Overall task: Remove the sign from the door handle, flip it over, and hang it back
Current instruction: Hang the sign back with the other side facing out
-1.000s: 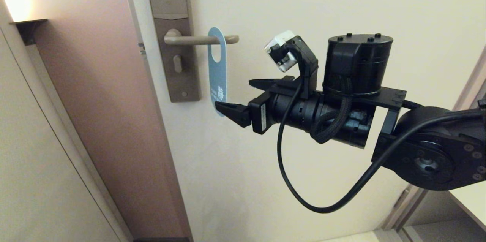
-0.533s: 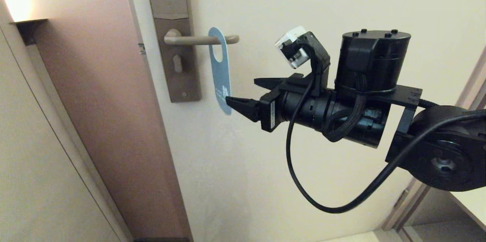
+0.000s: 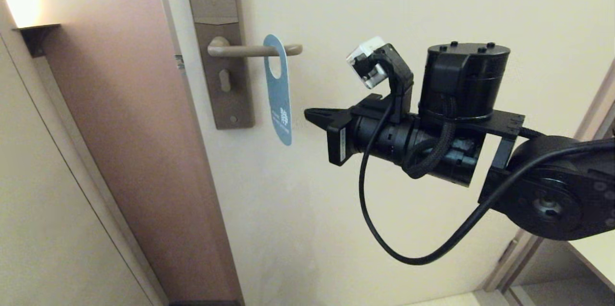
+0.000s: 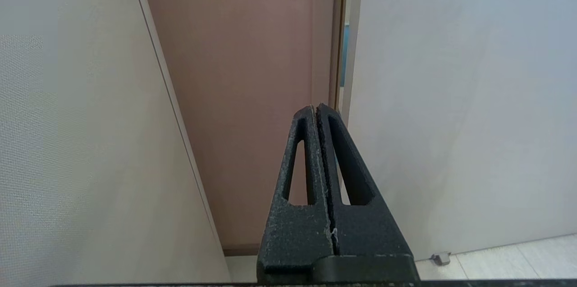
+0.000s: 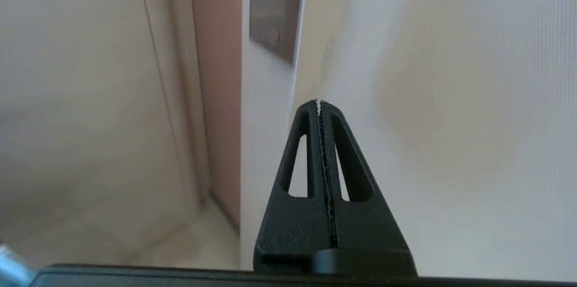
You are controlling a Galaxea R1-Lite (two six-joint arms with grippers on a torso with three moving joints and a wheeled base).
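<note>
The sign (image 3: 278, 99) hangs by its oval hole on the door handle (image 3: 250, 50), blue face outward, its lower end hanging free. The beige lever sticks out from a tall brown-grey backplate (image 3: 222, 85), whose lower end also shows in the right wrist view (image 5: 275, 7). My right gripper (image 3: 307, 114) is shut and empty, a short way to the right of the sign's lower half and not touching it. In its own wrist view (image 5: 319, 103) the jaws are pressed together with nothing between them. My left gripper (image 4: 315, 107) is shut and empty, low down, out of the head view.
The cream door (image 3: 384, 8) fills the background behind the right arm. The brown door frame (image 3: 144, 128) and a beige wall panel (image 3: 48, 200) stand to the left. A small door stop (image 4: 440, 257) sits on the floor by the door.
My right gripper was open around the sign's lower end; it has let go, drawn back to the right and shut. The sign has swung slightly and hangs free.
</note>
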